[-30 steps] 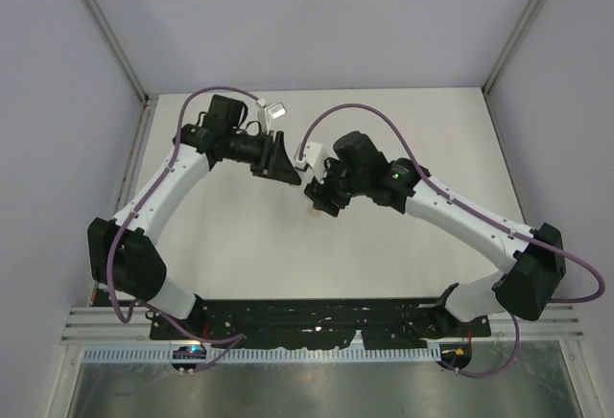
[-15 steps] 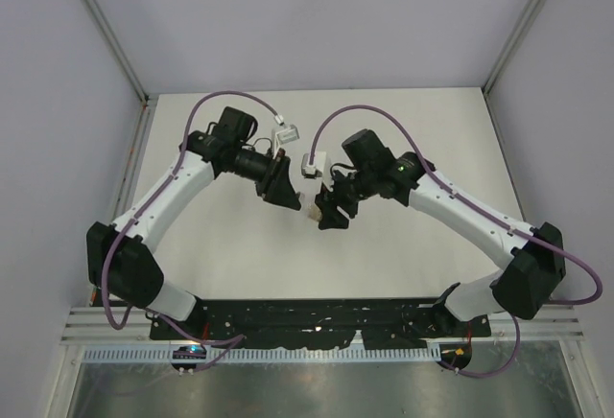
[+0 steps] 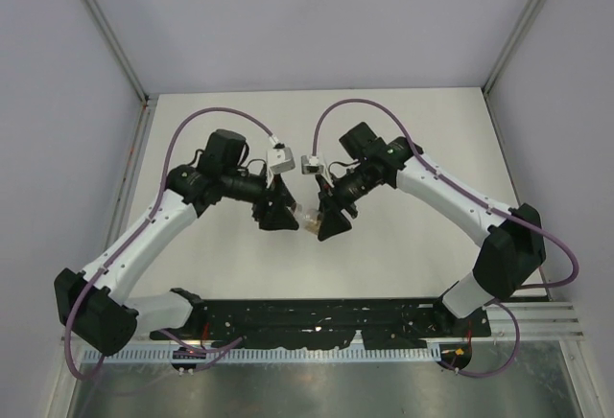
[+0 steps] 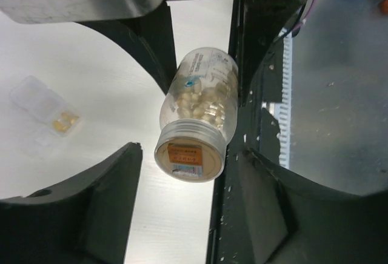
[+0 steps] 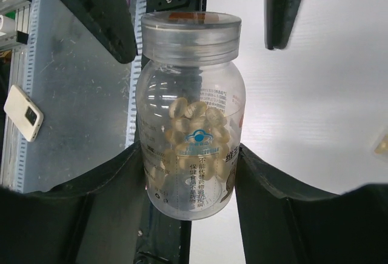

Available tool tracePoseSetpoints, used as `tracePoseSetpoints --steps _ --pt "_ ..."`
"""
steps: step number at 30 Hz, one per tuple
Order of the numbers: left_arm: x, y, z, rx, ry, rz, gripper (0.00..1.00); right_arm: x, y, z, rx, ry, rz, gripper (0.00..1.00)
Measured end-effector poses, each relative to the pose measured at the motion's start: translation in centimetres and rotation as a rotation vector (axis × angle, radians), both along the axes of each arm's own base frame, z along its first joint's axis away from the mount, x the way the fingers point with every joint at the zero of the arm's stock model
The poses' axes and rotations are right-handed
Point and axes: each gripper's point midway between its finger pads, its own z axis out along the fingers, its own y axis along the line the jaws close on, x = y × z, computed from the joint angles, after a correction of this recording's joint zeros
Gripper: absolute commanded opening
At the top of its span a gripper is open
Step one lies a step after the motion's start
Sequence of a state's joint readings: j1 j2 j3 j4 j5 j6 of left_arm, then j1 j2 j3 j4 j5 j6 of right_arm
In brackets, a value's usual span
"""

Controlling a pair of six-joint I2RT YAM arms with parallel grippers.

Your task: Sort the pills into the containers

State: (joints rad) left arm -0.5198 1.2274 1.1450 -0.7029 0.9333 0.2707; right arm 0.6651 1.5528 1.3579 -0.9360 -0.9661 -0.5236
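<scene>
The round clear plastic bottle (image 5: 191, 137) was up in the air over the white table (image 3: 403, 245). It was about halfway between the table's left and right edges, and a bit closer to the near edge than to the far one. It lay on its side.

The right gripper (image 5: 189, 152) had its two black fingers pressed on the fat middle of the bottle, one on each side, squeezing it tight. That grip was likely there to keep the bottle from turning or falling.

The bottle's wide clear screw cap (image 4: 188, 158) pointed at the left gripper (image 4: 187, 155). The left jaws stood open, one finger on each side of the cap. There was a gap on one side, and I could not tell whether the other finger touched. I think that gripper was lined up there to work on the cap, so the pills could come out.

The bottle looked smooth, hard and see-through, with printed words and a little blue mark on its side. The cap had an orange sticker on top. Inside sat a heap of pale oval pills (image 5: 188, 122), shiny and cream-coloured, filling about half of it.

A small flat clear plastic box (image 4: 42, 112) lay on the table off to one side of the bottle. It was thin and boxy, with a few orange-tan pills (image 4: 65, 122) in one part. I could not tell which table edge it was nearest.
</scene>
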Motion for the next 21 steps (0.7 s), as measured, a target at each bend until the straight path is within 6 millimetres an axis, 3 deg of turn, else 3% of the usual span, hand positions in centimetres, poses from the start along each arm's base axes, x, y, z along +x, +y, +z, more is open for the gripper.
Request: tracePoseSetpoints --steps 3,11,17,21 --pt "0.4 -0.1 0.1 0.006 -0.025 0.024 1.00 0.4 0.4 0.5 0.024 -0.019 0.003 0.05" --pt "1.7 0.3 1.2 0.005 0.057 0.139 1.00 3.1 0.2 0.9 -0.006 -0.199 -0.120 0.06" --pt "5.9 1.4 4.2 -0.031 0.186 0.343 0.98 4.3 0.4 2.2 -0.040 -0.452 -0.222 0.06" --pt "8.0 1.5 4.9 -0.041 0.282 0.429 0.87 5.4 0.7 2.9 -0.057 -0.555 -0.292 0.05"
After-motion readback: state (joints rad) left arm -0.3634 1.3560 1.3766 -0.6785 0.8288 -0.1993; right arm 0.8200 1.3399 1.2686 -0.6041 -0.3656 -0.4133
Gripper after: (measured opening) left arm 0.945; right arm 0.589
